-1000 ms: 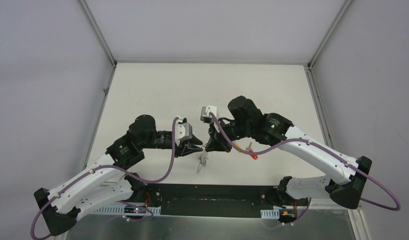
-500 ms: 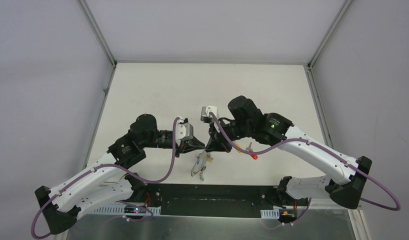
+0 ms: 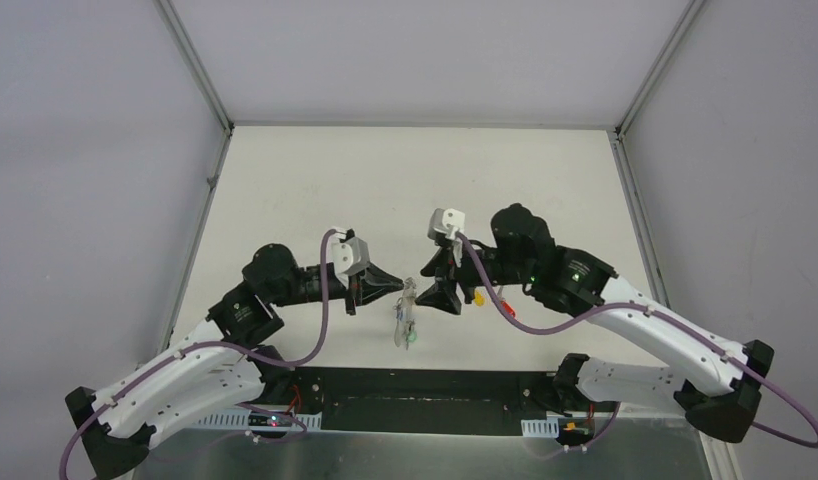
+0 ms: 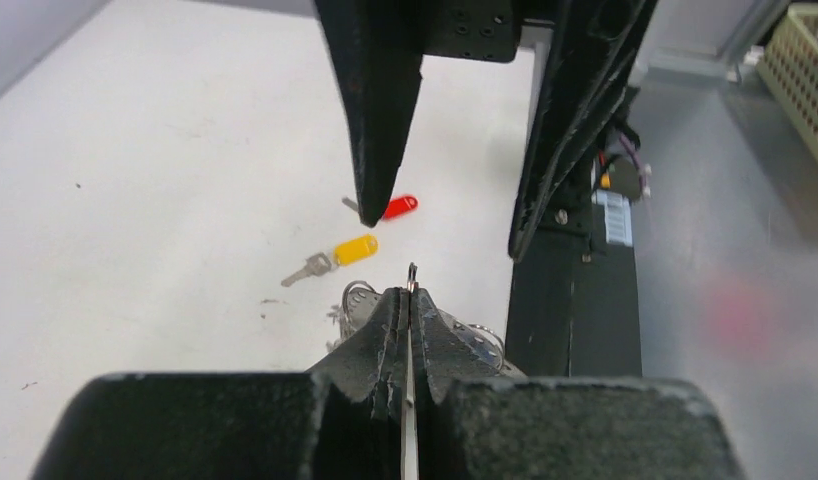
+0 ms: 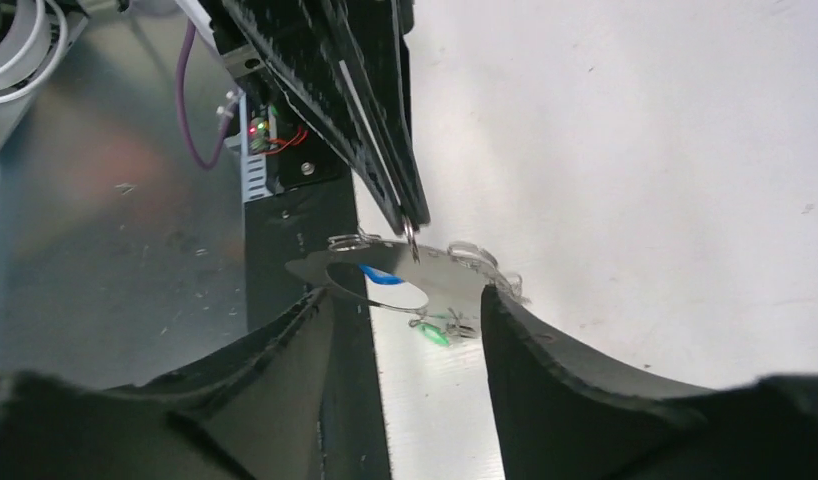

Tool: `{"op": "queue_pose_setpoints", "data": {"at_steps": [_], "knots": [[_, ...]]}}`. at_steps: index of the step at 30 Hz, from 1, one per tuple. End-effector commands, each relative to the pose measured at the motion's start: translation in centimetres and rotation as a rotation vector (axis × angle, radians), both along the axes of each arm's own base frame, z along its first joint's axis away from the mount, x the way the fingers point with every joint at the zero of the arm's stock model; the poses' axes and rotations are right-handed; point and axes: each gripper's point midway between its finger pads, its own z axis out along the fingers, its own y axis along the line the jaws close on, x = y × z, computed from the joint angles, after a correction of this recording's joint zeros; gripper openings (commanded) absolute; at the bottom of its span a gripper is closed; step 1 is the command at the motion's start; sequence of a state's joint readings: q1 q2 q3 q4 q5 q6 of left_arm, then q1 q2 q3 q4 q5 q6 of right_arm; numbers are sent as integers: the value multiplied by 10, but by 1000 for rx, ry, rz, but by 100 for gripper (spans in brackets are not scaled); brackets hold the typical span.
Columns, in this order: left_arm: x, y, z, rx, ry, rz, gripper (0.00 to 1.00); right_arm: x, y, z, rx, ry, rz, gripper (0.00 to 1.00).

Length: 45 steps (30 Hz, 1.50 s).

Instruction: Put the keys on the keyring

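left fingers (image 4: 390, 325) clenched on top edge of keyring (image 5: 455, 270). it hangs above desk (image 3: 315, 180) near edge, green key (image 5: 435, 335) on it. right fingers (image 5: 555, 350) spread, empty, facing keyring. yellow key (image 4: 353, 250), red key (image 4: 400, 207) loose on desk, right arm nearer, so guessing that one grabs next.

White table (image 3: 385, 170), lightly scuffed. Plain grey walls (image 3: 85, 150) to the left, right and far side, joined by aluminium posts (image 3: 195, 65). Black strip (image 3: 425, 400) along the near edge. Lighting even.
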State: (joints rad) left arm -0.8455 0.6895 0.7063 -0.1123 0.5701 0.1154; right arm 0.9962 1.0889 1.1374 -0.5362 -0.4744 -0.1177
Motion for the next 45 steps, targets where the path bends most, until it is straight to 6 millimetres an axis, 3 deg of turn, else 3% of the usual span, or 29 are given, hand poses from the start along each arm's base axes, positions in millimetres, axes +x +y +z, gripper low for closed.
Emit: {"op": "queue_pose_setpoints", "data": {"at_steps": [1, 5, 14, 19, 26, 33, 38, 45], "knots": [[2, 11, 52, -282, -45, 83, 0, 9, -1, 44, 239, -125, -79, 60], [-8, 18, 67, -405, -107, 56, 0, 7, -4, 52, 352, -158, -94, 61], [-29, 23, 81, -576, -218, -47, 0, -3, 5, 71, 504, -177, -23, 47], [-39, 23, 87, -602, -243, -99, 0, -9, 5, 76, 550, -198, 11, 34], [-43, 24, 91, -601, -261, -117, 0, -11, 0, 84, 579, -232, 8, 32], [-44, 24, 91, -618, -247, -126, 0, -10, -5, 83, 586, -247, -12, 19], [-45, 25, 93, -623, -251, -129, 0, -15, -2, 81, 580, -237, 28, 21], [-43, 24, 91, -618, -242, -123, 0, -23, 9, 87, 594, -207, 103, 35]]}}
